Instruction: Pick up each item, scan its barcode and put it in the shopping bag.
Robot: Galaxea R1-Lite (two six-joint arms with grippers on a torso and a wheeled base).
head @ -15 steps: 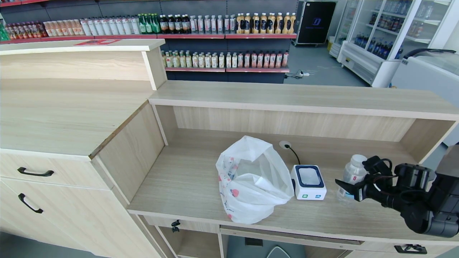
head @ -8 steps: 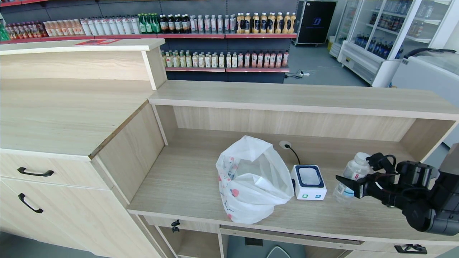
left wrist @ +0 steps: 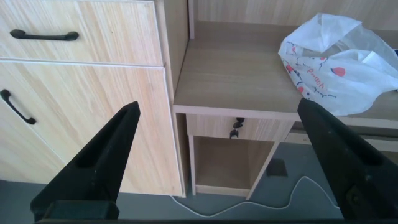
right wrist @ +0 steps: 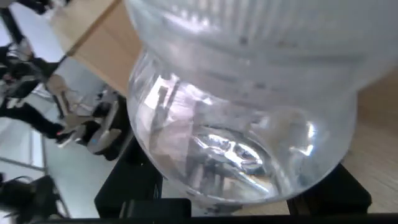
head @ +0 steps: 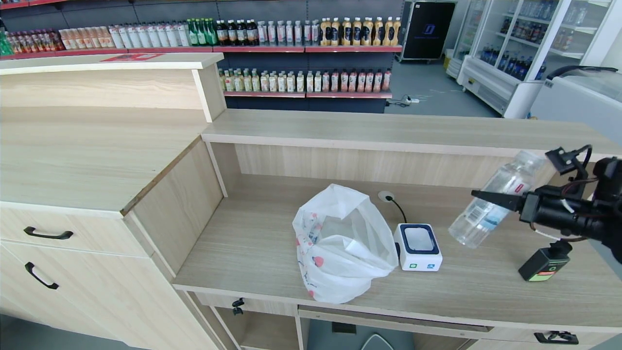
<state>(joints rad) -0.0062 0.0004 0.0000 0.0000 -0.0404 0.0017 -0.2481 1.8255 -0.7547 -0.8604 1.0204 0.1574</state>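
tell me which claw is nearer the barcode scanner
Right. The right claw holds the bottle in the air just right of the scanner. The left claw is out in front of the counter at its left end, beyond the shopping bag.

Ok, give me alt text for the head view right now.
The right gripper holds a clear water bottle tilted in the air above the wooden counter, to the right of the white scanner. An open white shopping bag stands left of the scanner.

Head cam looks down on the counter (head: 252, 243) from up high. Left wrist cam sits low off its front edge, sharing the bag (left wrist: 339, 62). Right wrist cam's right up against the bottle (right wrist: 242, 124).
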